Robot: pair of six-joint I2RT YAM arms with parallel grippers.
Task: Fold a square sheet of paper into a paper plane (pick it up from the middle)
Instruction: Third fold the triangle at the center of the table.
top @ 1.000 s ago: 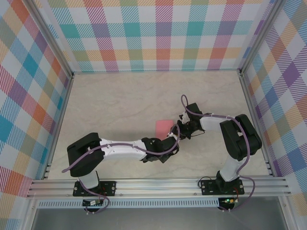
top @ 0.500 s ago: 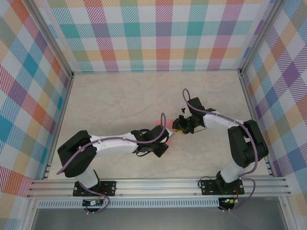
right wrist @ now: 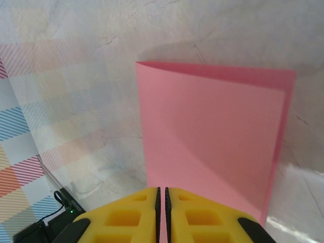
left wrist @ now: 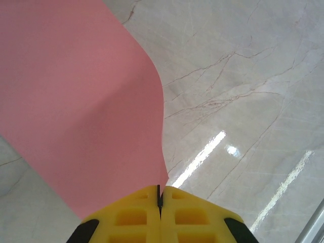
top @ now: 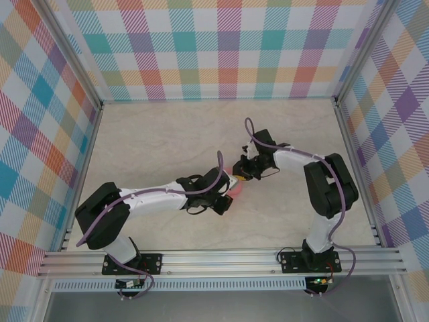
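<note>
Folding is at its first stage, by the look of it – the pink sheet [right wrist: 212,136] is doubled over but not creased flat, and nothing like a dart yet. Both arms meet near the middle of the worktop [top: 154,134] with the sheet [top: 236,188] pinched between them, mostly hidden under the wrists from above. Left end effector [left wrist: 159,195] is clamped tight on the sheet [left wrist: 86,101], yellow fingers pressed together with the paper's edge running into the seam. Right end effector [right wrist: 161,195] is closed on the near edge too, with just a hairline gap between its fingers. The paper hangs clear of the worktop, judging by the shadow behind it in the right wrist view. Two layers show there: the back one peeks out along the far and right edges, and they meet at the far left corner, so the edges aren't matched. Next move prob. calls for sliding one layer until the edges line up, then lowering it flat and pressing the crease w/o letting either grip slip or tear thin paper. As for direction – no nose yet, so it points nowhere. From the right wrist it stretches straight away from the fingers, approx. as wide as long, so I can't name a long axis. From the left wrist it runs up and leftward, its right edge bowed.
</note>
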